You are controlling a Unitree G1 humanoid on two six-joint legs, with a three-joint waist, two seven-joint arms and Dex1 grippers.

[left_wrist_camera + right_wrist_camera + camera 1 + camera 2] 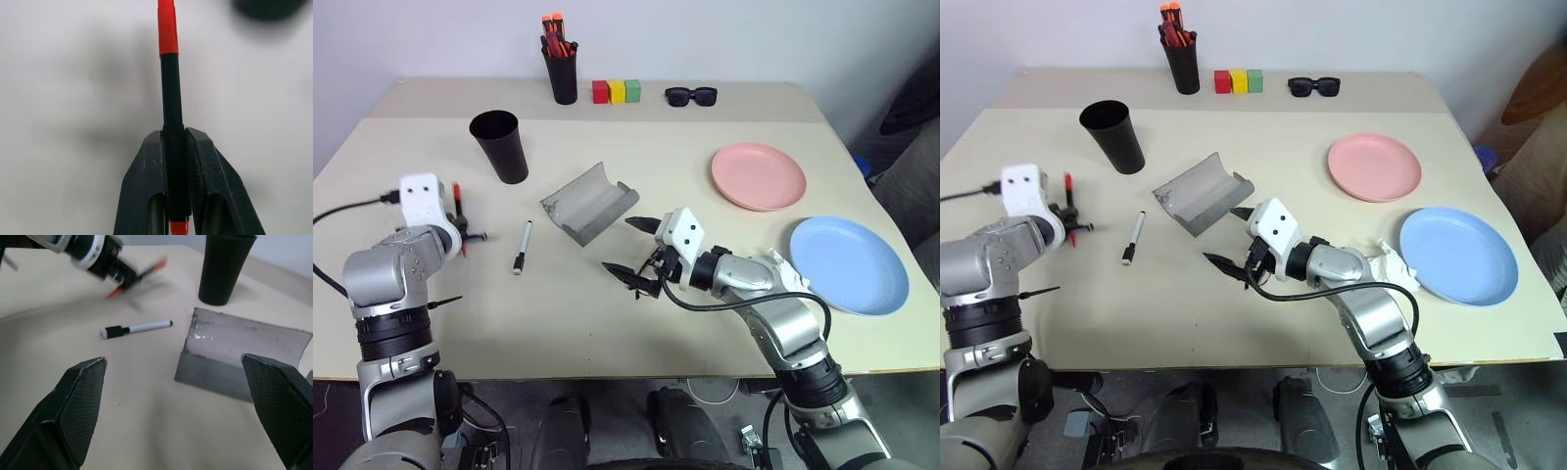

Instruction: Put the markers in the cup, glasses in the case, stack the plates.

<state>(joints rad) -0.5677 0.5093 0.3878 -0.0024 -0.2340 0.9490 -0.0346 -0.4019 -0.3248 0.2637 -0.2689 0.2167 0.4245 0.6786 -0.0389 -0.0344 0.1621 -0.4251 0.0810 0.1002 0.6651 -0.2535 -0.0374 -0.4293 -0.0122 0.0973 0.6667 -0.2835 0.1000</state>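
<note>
Markers: two, neither in the cup [500, 145] yet. Red-ended marker [168, 73] is clamped in the left hand [460, 230] above the table [607, 323]; white marker [522, 246] lies beside it. One grey case [589, 202] sits open, black sunglasses visible at the back of the table. Right hand [636, 253] has fingers spread, empty. Two plates, pink plate [758, 176] and blue plate [848, 264], remain unstacked.

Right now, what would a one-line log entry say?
left fingers: shut on red-ended marker | right fingers: open | white marker: on table | cup: upright
</note>
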